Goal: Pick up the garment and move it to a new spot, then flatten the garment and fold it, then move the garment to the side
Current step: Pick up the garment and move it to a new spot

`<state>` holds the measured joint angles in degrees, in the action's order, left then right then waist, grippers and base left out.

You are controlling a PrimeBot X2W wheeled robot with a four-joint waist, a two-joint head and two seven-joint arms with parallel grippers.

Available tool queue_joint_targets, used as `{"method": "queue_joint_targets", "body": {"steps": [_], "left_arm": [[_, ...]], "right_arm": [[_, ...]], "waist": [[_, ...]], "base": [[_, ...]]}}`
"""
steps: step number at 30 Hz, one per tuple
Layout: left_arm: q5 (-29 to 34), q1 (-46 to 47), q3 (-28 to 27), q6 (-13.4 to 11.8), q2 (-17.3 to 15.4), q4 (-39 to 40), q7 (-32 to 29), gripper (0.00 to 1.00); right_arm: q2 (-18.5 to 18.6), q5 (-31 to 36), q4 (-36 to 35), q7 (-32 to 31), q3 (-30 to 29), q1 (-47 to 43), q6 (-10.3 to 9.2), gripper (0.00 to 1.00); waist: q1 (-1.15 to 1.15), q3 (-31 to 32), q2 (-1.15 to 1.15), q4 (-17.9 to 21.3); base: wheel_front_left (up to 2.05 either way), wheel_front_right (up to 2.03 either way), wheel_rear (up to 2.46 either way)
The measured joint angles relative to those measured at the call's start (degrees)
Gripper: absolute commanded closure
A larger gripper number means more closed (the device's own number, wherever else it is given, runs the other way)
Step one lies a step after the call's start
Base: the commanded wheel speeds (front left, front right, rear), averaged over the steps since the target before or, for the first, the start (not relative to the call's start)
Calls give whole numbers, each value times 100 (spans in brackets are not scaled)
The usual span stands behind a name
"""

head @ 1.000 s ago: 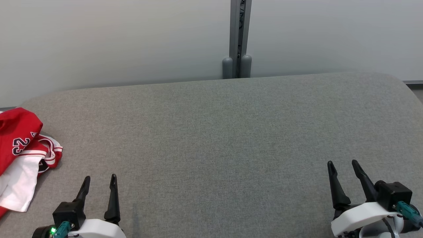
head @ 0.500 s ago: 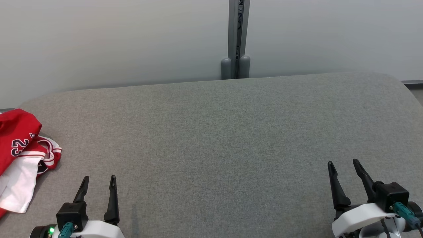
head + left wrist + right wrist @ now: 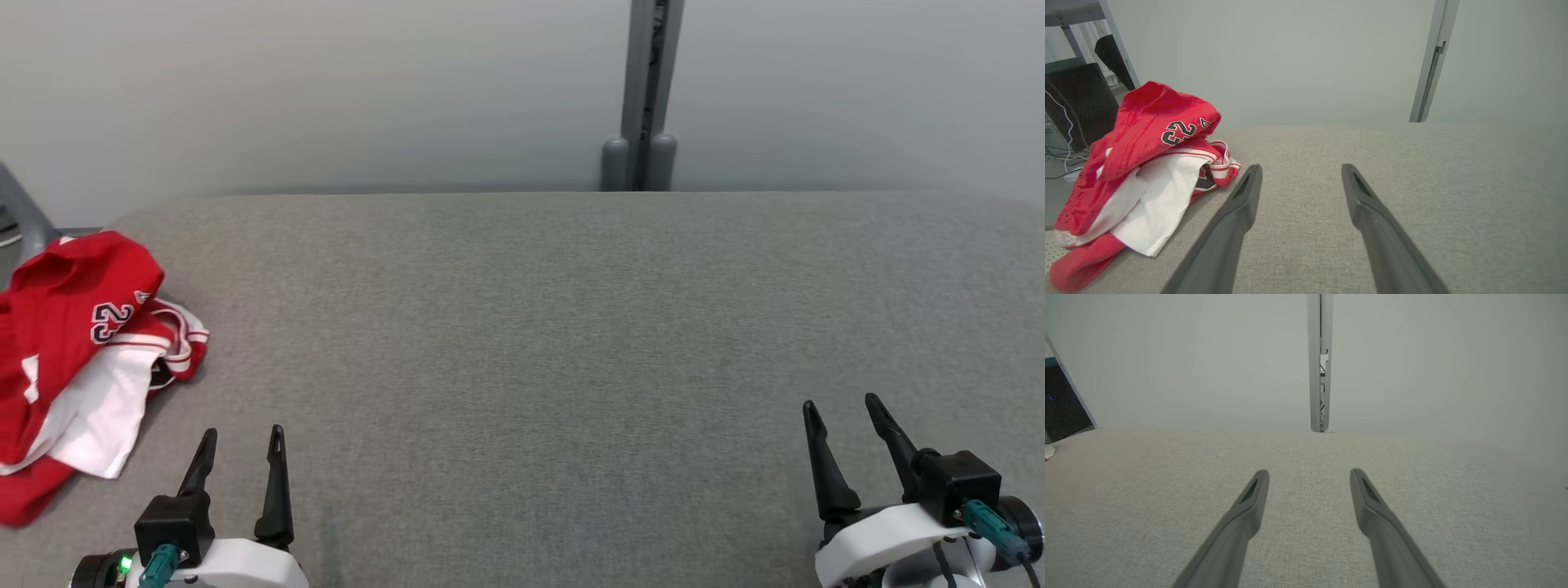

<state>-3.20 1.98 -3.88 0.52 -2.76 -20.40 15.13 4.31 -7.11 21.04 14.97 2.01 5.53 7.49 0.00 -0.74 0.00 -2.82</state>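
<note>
Garment: red-and-white jersey, number 23 up top, bunched in a heap at the left edge of the bench.
Left gripper: near front-left corner, just right of the heap, fingers spread, holding nothing.
Right gripper: front-right corner, fingers apart, empty, well away from the jersey.

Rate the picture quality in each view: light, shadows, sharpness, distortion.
Head view: soft even light, no glare; the crumpled red and white jersey casts a faint shadow on the grey fabric-covered table. Left wrist view: jersey sharp, the open left hand slightly soft up close. Right wrist view: table paler, washed out, its far edge bowed by the lens; open right hand likewise soft.
</note>
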Motion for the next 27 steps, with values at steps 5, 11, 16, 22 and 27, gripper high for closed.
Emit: {"method": "queue_joint_targets", "body": {"steps": [5,11,16,22,27], "left_arm": [[-42,-15,-114,18,1,-9,0,0],[-66,-86,-425,-27,5,-8,0,0],[-43,-183,-694,-33,-4,-26,0,0],[-16,-268,-778,-25,-3,-47,0,0],[-38,-268,-803,-24,-4,-37,0,0]], "right_arm": [[-19,-48,22,1,96,3,0,0],[-70,-124,78,1,348,13,0,0],[-96,-149,157,1,604,55,0,0],[-114,-199,182,1,737,92,0,0],[-116,-200,194,1,768,100,0,0]], "waist": [[0,-16,0,-489],[0,-1,0,-1149],[0,12,0,-1657],[0,12,0,-2170],[0,-34,0,-2275]], "base": [[0,0,0],[0,0,0],[0,0,0],[0,0,0],[0,0,0]]}}
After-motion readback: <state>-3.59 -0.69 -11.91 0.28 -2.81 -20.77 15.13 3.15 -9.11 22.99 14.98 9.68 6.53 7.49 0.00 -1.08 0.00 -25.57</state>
